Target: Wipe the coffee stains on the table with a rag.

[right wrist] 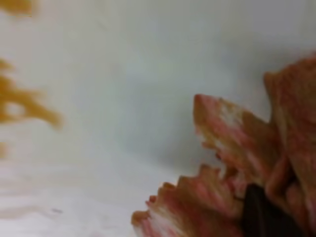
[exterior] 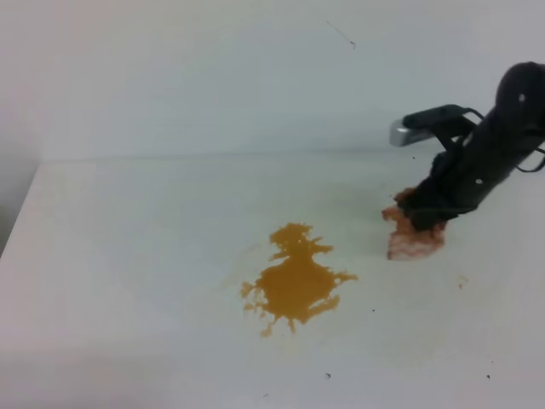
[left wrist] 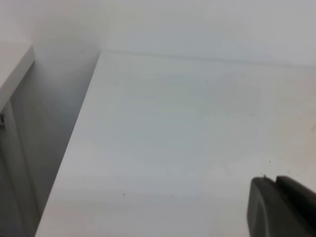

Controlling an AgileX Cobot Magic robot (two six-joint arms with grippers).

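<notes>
Right pincer (exterior: pixel 423 219) clamped shut on the rag (exterior: pixel 415 237), low at the right of the table (exterior: pixel 136 239); cloth bunched, loose edges splayed toward the coffee stains (exterior: pixel 294 279), which sit left of it near table centre, well apart and untouched. Likely step: drag rag left over the splotch; keep cloth pressed flat to table, no lifting mid-stroke; sweep past the ragged far edges, then back, to avoid smearing a trail. Left pincer (left wrist: pixel 284 207) barely in view at frame corner; cannot tell whether together or apart.
</notes>
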